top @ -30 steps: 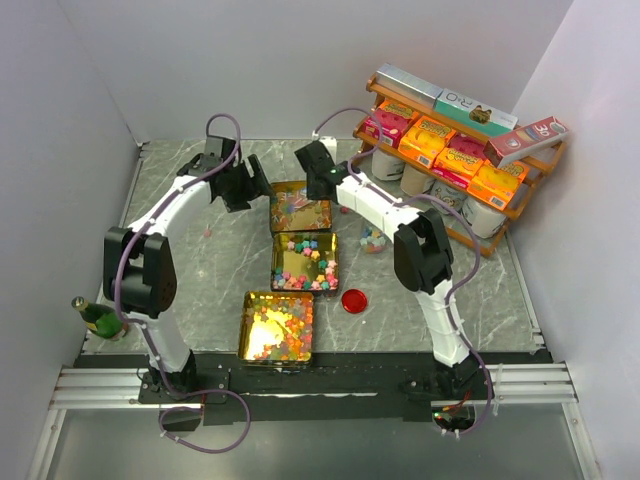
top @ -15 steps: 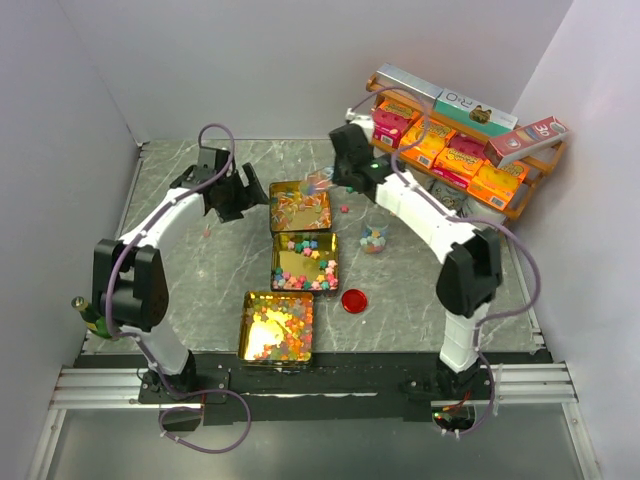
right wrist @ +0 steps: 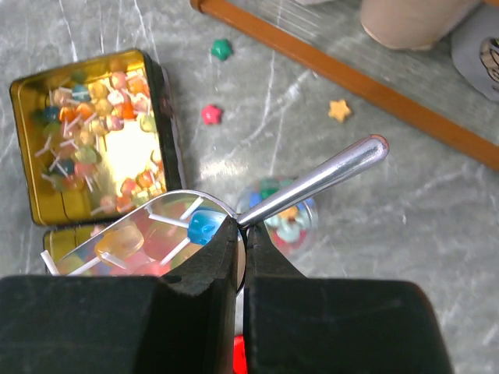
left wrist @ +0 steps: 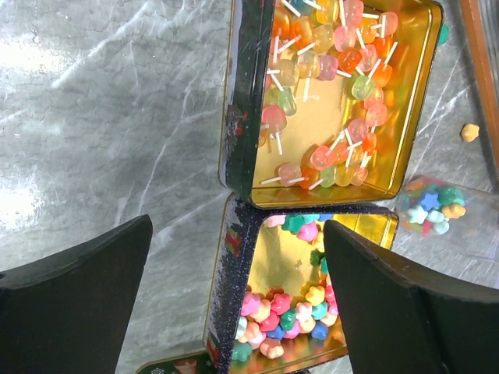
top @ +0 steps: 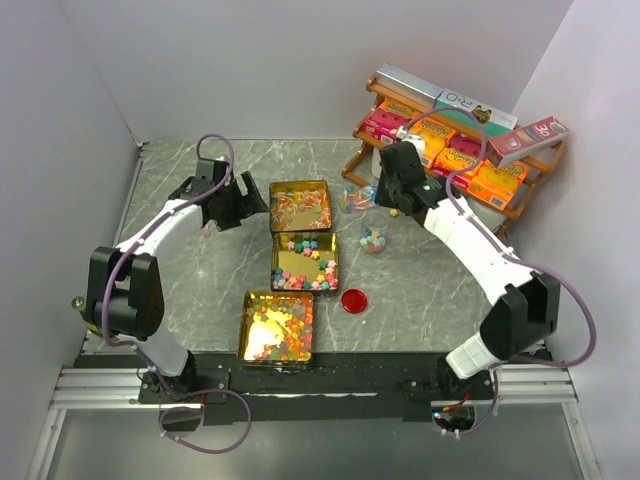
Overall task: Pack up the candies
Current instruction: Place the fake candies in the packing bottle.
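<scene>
Three gold tins stand in a column; the middle tin (top: pixel 276 262) is the reference. The left gripper (left wrist: pixel 238 230) hangs released, left of and beyond it. The right gripper (right wrist: pixel 242 234) is clenched on a scoop (right wrist: pixel 312 183) heaped with candies (right wrist: pixel 204 226), right of and beyond it. A small jar (right wrist: pixel 288 218) stands to its right. Advice: centre the bowl over the jar mouth, then tip slowly

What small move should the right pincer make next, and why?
Probably shift the spoon a little so its bowl is over the small clear jar, then tilt it. The right pincer is shut on the spoon, the bowl is loaded with candies, the jar shows just past the bowl's edge, and the red lid lies apart from it.
</scene>
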Available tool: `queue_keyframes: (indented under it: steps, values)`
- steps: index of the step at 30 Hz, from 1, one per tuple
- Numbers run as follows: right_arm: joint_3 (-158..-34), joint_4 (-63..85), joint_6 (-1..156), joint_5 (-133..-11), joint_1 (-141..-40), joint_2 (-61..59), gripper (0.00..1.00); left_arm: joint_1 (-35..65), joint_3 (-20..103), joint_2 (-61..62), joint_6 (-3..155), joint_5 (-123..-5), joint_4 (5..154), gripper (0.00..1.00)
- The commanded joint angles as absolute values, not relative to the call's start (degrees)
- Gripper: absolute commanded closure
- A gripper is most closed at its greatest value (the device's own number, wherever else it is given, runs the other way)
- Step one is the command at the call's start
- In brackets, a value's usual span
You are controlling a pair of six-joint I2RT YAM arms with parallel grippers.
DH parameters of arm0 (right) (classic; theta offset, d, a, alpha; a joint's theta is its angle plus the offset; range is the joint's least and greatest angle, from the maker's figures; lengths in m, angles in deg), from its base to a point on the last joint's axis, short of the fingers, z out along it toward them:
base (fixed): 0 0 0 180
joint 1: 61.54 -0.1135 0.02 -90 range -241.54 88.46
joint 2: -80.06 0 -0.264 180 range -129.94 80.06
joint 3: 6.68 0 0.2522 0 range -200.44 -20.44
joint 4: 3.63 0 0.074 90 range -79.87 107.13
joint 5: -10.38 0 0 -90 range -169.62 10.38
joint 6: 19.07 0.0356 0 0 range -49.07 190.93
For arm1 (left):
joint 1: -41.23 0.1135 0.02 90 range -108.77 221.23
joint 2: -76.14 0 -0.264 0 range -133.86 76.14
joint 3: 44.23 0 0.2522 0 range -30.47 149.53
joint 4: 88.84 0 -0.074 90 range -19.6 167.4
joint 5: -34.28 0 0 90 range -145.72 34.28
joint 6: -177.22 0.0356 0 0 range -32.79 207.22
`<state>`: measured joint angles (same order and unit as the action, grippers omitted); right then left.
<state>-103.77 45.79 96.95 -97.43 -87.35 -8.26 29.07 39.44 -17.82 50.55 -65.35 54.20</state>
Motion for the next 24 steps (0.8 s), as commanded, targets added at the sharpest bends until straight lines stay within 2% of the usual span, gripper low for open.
queue_keyframes:
  steps: [1,8,24]
  values:
    - [-101.4,45.5,97.4,-100.1,-86.7,-2.5,1.0,29.2,39.0,-16.0,51.2,-66.3,56.7,0.03]
    - [-95.4,44.1,94.8,-105.7,-84.9,-0.5,1.0,29.2,38.1,-15.7,51.5,-66.2,56.8,0.03]
    - [-91.7,35.1,86.8,-114.9,-83.3,-1.9,1.0,29.2,38.3,-16.4,51.4,-66.5,56.3,0.04]
